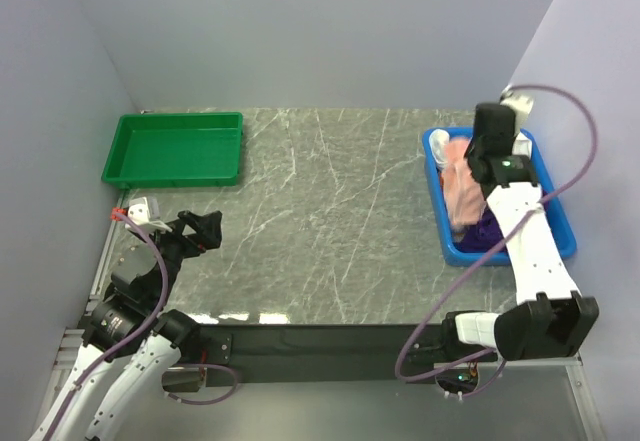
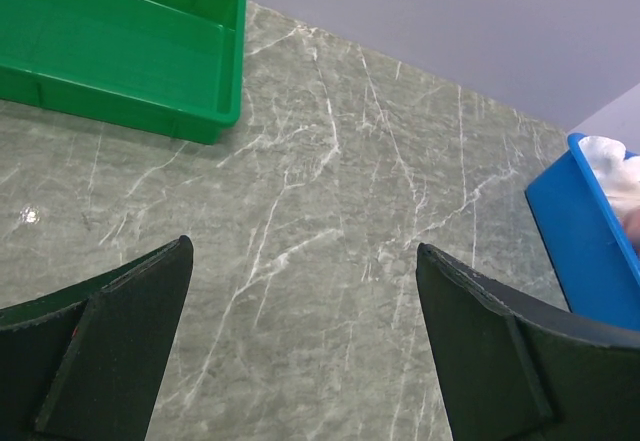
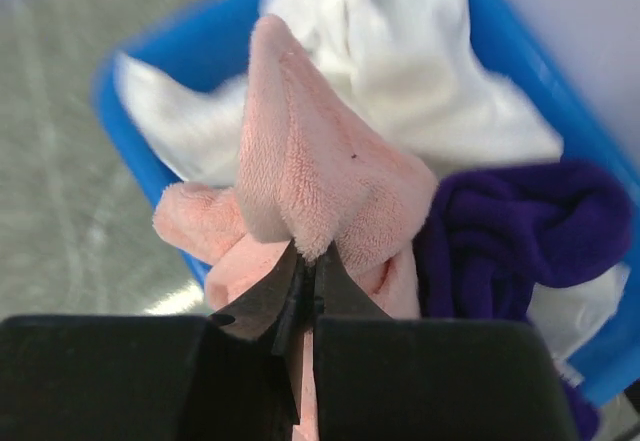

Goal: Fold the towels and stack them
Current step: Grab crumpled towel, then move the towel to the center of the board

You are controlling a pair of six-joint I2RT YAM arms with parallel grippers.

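Right gripper (image 3: 312, 261) pinched on salmon-pink towel (image 3: 310, 161) in blue bin (image 3: 190, 46), left gripper (image 2: 302, 251) agape: lift straight up, fast, so purple towel (image 3: 510, 221) drops free.

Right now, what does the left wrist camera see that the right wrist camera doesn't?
Only the left wrist view shows the green tray and the left gripper, wide open above the table. Only the right wrist view shows the right gripper shut on the pink towel, with the purple towel beside it. Both show the blue bin, a white towel in it, and the grey table.
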